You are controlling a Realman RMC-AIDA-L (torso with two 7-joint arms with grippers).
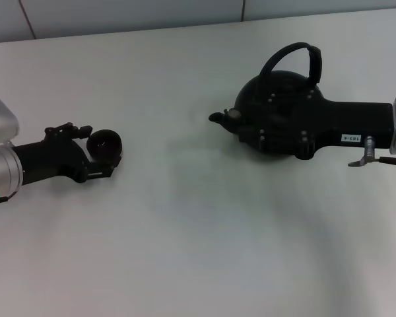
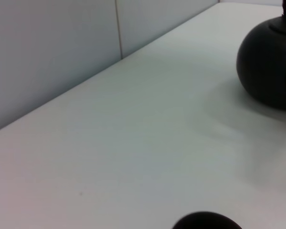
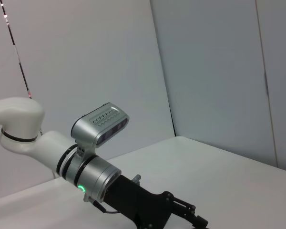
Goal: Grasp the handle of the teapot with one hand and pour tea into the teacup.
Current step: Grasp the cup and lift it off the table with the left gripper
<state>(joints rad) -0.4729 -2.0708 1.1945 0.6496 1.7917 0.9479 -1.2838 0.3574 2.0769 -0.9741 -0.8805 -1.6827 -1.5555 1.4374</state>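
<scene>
Teapot [image 1: 277,115] right on bench [image 1: 198,251], looks heavy and rigid; take thin arched handle [image 1: 297,56] at top. Right hand [image 1: 264,125] over body, grip unclear. Left hand [image 1: 99,155] pinches teacup [image 1: 104,142]

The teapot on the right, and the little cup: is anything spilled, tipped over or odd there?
Nothing stands out. The teapot sits upright, its handle arched above, the right gripper at it. The teacup stands upright at the left gripper. No spill shows on the table.
</scene>
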